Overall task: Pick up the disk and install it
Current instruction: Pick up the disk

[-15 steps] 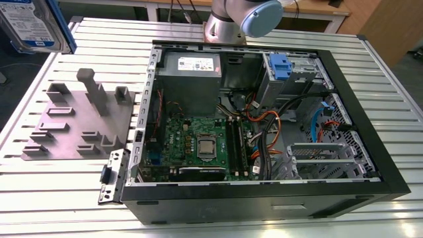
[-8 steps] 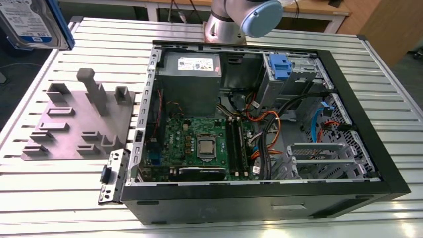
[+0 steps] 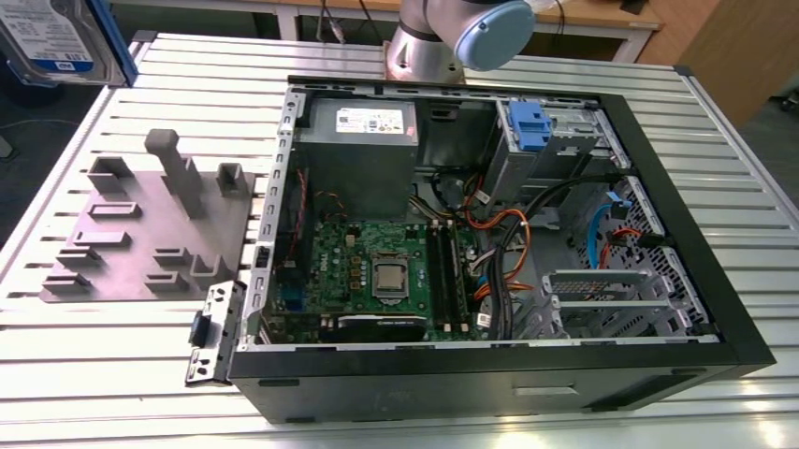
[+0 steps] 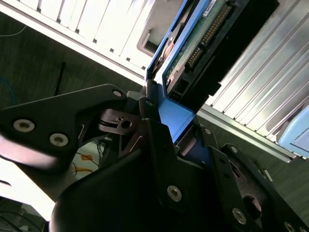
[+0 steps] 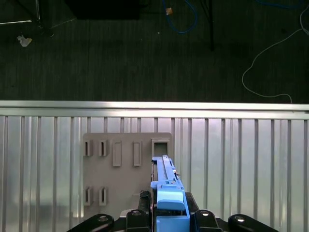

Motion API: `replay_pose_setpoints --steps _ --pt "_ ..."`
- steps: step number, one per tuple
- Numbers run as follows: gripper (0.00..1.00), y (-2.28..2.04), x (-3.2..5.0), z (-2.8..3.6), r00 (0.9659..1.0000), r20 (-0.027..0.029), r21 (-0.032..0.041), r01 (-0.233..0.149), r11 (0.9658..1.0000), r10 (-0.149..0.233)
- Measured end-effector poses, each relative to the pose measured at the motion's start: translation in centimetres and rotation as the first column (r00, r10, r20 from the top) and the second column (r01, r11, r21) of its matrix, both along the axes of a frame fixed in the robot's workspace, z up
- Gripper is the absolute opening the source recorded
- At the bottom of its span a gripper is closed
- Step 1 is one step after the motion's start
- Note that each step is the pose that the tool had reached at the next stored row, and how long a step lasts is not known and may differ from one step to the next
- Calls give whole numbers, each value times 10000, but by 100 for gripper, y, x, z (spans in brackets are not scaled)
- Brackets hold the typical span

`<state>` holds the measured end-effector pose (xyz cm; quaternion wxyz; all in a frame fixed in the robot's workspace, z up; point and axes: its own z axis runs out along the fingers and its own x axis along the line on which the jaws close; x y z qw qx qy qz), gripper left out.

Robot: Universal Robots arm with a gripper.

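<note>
Gripper clamped tight on disk in first wrist view. Disk edge-on, hanging above grey peg plate. Second wrist view: fingers pinch disk's blue rail. Exterior view: disk aloft at 10 o'clock, clear of slatted table. Open computer case centre, peg plate at its 9 o'clock.

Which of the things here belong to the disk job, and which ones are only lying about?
Belong to the job:
- the disk, clamped in the gripper
- the open computer case

Lying about:
- the grey pegged plate, nothing on it
- the slatted table, only a support
</note>
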<state>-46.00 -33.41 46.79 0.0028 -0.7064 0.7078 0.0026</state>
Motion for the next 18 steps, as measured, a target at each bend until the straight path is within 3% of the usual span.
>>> replay_pose_setpoints --steps 9,18 --pt "36 0 0 95 10000 0 -1 0 10000 0" --pt "36 0 0 139 10000 0 0 0 10000 0"
